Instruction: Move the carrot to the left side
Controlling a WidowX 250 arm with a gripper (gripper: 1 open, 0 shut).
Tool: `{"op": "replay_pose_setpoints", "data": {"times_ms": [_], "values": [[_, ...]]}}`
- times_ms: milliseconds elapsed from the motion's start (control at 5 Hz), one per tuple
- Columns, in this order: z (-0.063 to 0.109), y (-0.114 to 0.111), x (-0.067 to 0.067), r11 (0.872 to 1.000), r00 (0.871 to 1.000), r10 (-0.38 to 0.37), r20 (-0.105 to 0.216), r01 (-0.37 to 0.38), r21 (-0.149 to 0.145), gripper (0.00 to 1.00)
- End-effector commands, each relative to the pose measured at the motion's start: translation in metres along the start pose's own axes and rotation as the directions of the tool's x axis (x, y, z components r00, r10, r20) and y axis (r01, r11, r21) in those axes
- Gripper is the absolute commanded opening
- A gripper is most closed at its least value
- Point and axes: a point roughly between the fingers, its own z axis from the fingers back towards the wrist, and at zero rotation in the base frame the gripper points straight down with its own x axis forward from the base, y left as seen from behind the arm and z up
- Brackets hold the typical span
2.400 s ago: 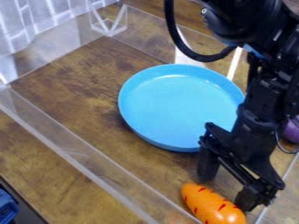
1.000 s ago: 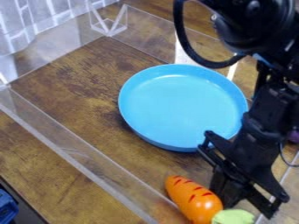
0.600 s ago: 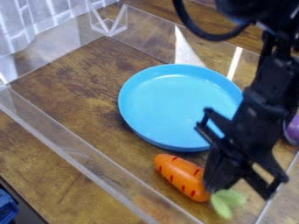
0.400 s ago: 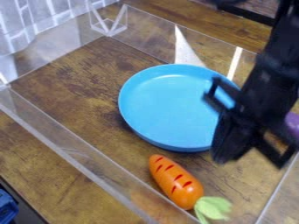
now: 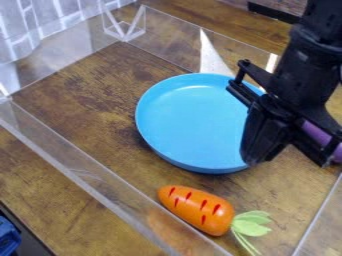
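The carrot (image 5: 197,208) lies on the wooden table near the front clear wall, orange body pointing left and its green leafy top (image 5: 251,225) to the right. It sits just in front of the blue plate (image 5: 187,115). My gripper (image 5: 259,160) hangs above the plate's right rim, up and to the right of the carrot and apart from it. The black fingers look pressed together, and I see nothing between them.
A purple toy eggplant (image 5: 326,134) lies at the right edge, partly hidden behind the arm. Clear plastic walls (image 5: 80,170) bound the table at the front and left. A clear stand (image 5: 124,20) sits at the back.
The gripper rose from the table, away from the carrot's leafy end. The carrot shifted left and now lies free on the table.
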Motion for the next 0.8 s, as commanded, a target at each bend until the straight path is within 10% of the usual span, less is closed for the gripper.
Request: {"op": "replay_pose_setpoints", "data": {"times_ms": [0,200,400,600], "values": [[0.018,0.004,-0.009,1.000,0.999,-0.006,0.051,0.007,-0.011,0.00],[0.010,0.015,-0.004,1.000,0.999,-0.003,0.047,0.004,-0.024,0.00],[0.001,0.026,0.001,0.999,0.999,-0.003,0.041,0.004,-0.035,1.00],[-0.008,0.037,0.008,0.999,0.999,0.003,0.038,-0.001,-0.047,1.00]]}}
